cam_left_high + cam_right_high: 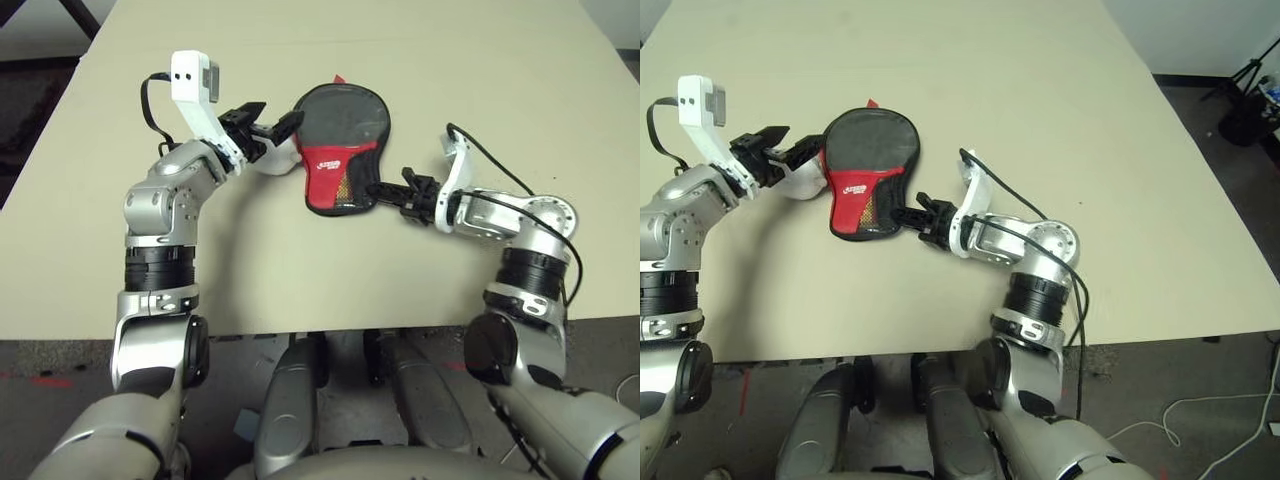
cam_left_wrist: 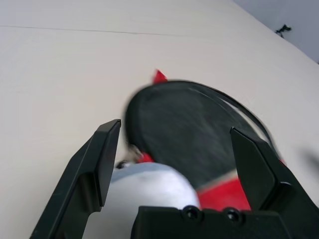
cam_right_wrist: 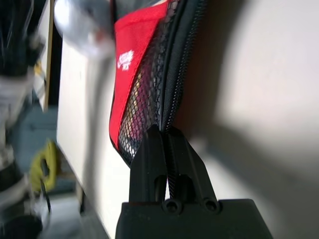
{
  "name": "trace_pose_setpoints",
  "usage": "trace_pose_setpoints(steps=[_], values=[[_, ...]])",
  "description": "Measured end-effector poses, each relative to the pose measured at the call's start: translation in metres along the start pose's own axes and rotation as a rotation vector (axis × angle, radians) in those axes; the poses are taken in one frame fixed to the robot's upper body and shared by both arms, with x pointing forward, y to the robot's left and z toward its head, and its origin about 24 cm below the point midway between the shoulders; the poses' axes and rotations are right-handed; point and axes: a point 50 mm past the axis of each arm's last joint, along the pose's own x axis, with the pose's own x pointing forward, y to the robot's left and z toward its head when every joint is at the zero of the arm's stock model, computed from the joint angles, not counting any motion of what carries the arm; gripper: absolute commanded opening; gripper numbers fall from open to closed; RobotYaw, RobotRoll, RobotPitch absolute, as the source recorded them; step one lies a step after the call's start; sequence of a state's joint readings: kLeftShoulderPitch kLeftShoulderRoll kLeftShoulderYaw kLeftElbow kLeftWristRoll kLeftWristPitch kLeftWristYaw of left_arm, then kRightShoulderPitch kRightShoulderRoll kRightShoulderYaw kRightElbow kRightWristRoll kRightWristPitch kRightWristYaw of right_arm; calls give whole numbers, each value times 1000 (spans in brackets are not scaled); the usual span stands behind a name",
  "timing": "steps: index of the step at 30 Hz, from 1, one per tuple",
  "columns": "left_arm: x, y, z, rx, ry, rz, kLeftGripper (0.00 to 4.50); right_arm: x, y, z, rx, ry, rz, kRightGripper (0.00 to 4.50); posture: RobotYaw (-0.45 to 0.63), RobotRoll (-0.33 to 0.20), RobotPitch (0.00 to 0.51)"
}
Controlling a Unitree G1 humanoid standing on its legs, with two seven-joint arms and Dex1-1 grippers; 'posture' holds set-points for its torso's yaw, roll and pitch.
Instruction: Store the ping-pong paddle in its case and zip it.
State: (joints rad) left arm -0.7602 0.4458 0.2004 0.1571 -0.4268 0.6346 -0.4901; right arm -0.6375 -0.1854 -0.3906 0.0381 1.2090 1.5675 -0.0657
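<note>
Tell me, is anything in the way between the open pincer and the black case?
Partly. A pale grey floppy piece lies just under the open left pincer, beside the case. Above it the path to the case's round end looks clear. The right pincer is already shut on the case's narrow end.

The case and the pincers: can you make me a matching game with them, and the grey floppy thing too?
Things:
1. case
2. left pincer
3. right pincer
4. grey piece

States:
A. shut on the case's zipper edge
B. wide open, by the case's round end
C. lies flat on the table, black with a red panel
D. pale, beside the case under the left pincer

Pairs: 1-C, 2-B, 3-A, 4-D
</note>
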Motion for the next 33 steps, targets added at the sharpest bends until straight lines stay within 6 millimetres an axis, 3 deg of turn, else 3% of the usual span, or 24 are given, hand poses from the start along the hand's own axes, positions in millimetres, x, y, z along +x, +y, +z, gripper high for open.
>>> trace_pose_setpoints(steps=[7, 22, 33], values=[[1, 2, 0, 0, -1, 0, 4500, -51, -4, -37, 3, 174, -53, 42, -65, 0, 301], [8, 0, -1, -2, 5, -34, 4500, -81, -6, -49, -4, 200, -119, 42, -97, 0, 299], [10, 0, -2, -3, 3, -41, 4500, -83, -7, -53, 3, 196, -131, 42, -110, 0, 295]])
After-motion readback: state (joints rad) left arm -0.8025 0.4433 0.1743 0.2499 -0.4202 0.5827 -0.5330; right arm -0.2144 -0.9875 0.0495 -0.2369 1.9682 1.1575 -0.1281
